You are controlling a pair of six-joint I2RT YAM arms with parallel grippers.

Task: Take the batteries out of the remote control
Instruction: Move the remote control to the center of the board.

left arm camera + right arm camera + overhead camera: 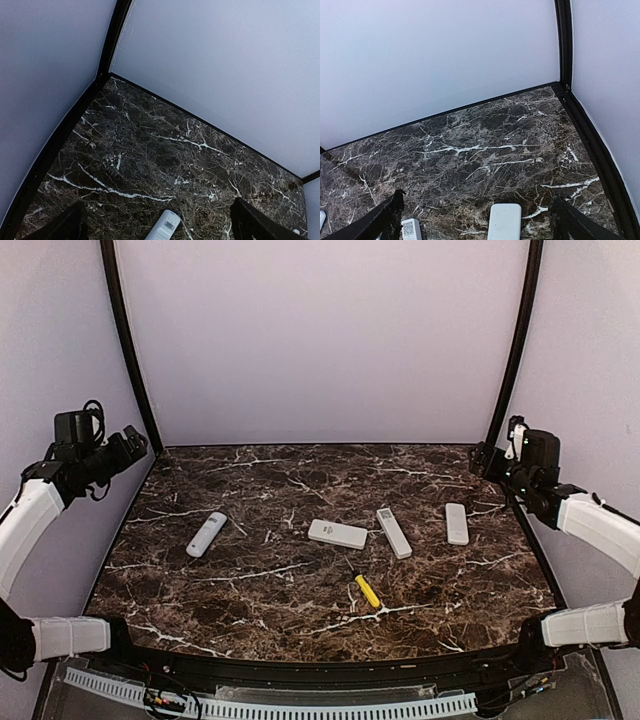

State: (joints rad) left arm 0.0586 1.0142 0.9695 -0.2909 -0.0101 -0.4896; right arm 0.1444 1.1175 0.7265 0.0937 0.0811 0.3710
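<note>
Yellow-handled screwdriver (367, 590) lies nearest on the marbled desk (250, 620); beyond it a row of remotes (338, 534), no batteries showing, presumably still inside. At the far corners, left end effector (138, 443) hovers spread and empty nearer the leftmost remote (206, 534), right end effector (482, 460) likewise nearer the rightmost remote (456, 523), both remotes lying roughly near-to-far

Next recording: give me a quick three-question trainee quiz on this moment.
1. How many white remotes lie on the table?
2. True or false: the left end effector and the right end effector are both open and empty.
3. The yellow-handled screwdriver lies: A) nearer the arm bases than the remotes; B) against the back wall; C) in an end effector.
Key: 1. four; 2. true; 3. A.
</note>
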